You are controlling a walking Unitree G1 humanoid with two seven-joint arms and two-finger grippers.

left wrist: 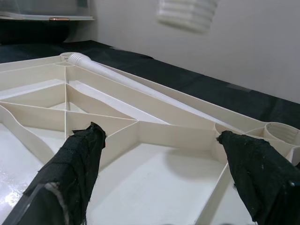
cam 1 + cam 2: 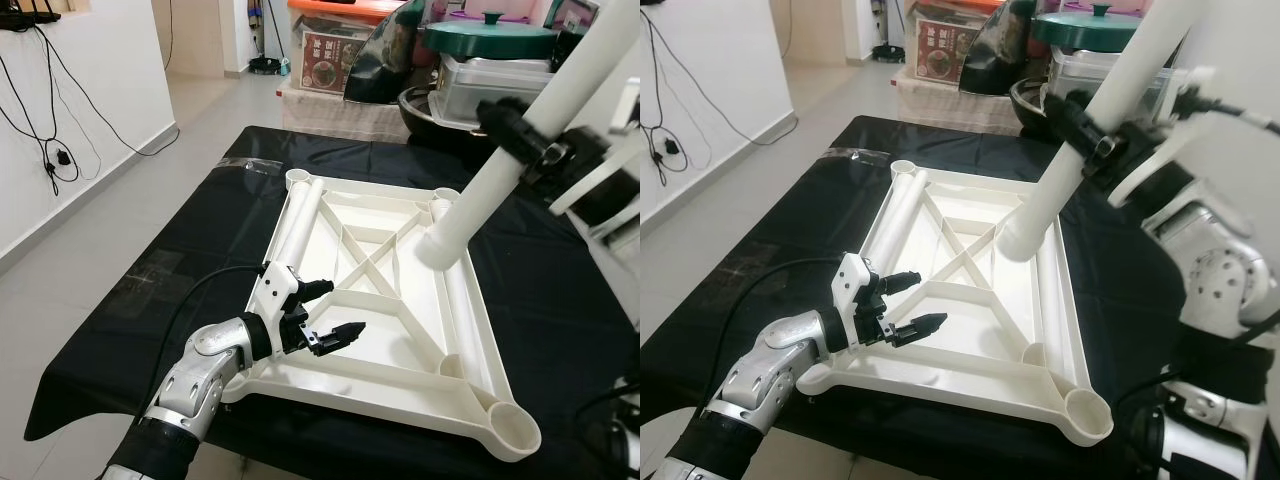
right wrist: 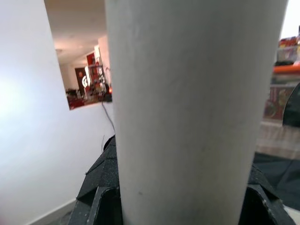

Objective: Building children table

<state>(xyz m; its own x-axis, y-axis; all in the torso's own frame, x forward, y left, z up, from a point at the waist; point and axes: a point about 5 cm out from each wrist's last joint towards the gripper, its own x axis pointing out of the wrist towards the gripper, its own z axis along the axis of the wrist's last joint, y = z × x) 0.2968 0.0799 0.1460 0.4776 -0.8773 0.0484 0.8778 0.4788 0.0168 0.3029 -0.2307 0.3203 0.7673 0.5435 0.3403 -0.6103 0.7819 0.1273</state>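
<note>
Silver-jointed humanoid arms with black grippers

The left arm (image 2: 200, 375) has rounded silver segments, a black lower sleeve, a white wrist bracket and a black cable looping over it. The left gripper (image 2: 334, 312) has tapered black fingers; the right arm (image 2: 1200, 250) is silver and white.

— What stands right before the wrist camera?

— A thick white tube (image 3: 197, 108), upright, running from top to bottom of the picture, plain and smooth.

— And the right gripper (image 3: 187, 201)?

— Its black fingers (image 3: 101, 197) sit low on either side of the tube, pressed against it, so it is clamped between them.

— Behind it?

— A white wall (image 3: 33, 117) on one side, with an opening (image 3: 84, 70) into a dim room holding reddish clutter. A thin cable (image 3: 108, 119) hangs down the wall. On the other side, blurred stacked boxes (image 3: 286, 70).
</note>
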